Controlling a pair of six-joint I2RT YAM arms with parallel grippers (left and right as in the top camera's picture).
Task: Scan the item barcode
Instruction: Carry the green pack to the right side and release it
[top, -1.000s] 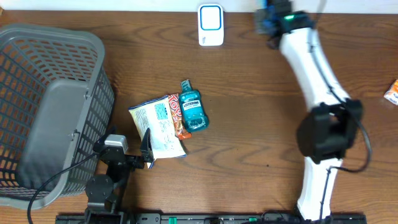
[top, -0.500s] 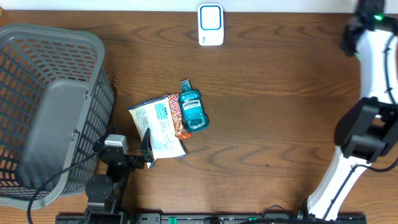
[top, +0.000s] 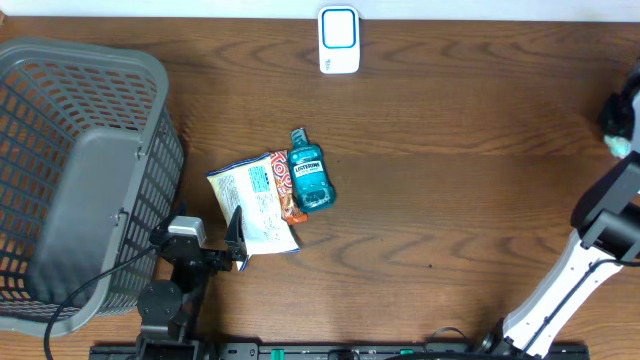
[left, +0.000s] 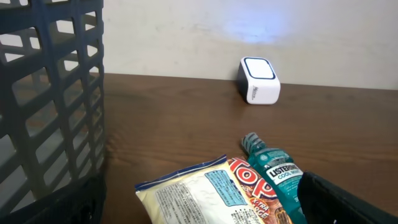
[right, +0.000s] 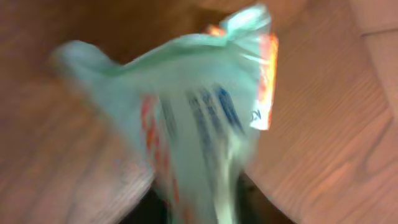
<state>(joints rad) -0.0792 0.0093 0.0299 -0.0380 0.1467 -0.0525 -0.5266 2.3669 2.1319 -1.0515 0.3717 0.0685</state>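
The white scanner with a blue face (top: 339, 40) (left: 259, 79) stands at the table's back edge. A pale green and orange packet (right: 199, 124) fills the right wrist view, blurred, reaching down between my right gripper's (right: 205, 211) dark fingers. They are opening to let it go. In the overhead view that gripper (top: 622, 125) is at the far right edge, with the packet (top: 619, 147) just below it. My left gripper (left: 199, 211) (top: 235, 240) rests open on the near side of a white snack bag (top: 255, 200) (left: 205, 193) and a teal mouthwash bottle (top: 308, 175) (left: 280, 174).
A grey mesh basket (top: 80, 170) (left: 50, 93) takes up the left side of the table, close beside the left arm. The right arm's white links (top: 560, 290) run along the right edge.
The right arm has swung from the back near the scanner over to the far right edge of the table. The left arm, bag and bottle have not moved.
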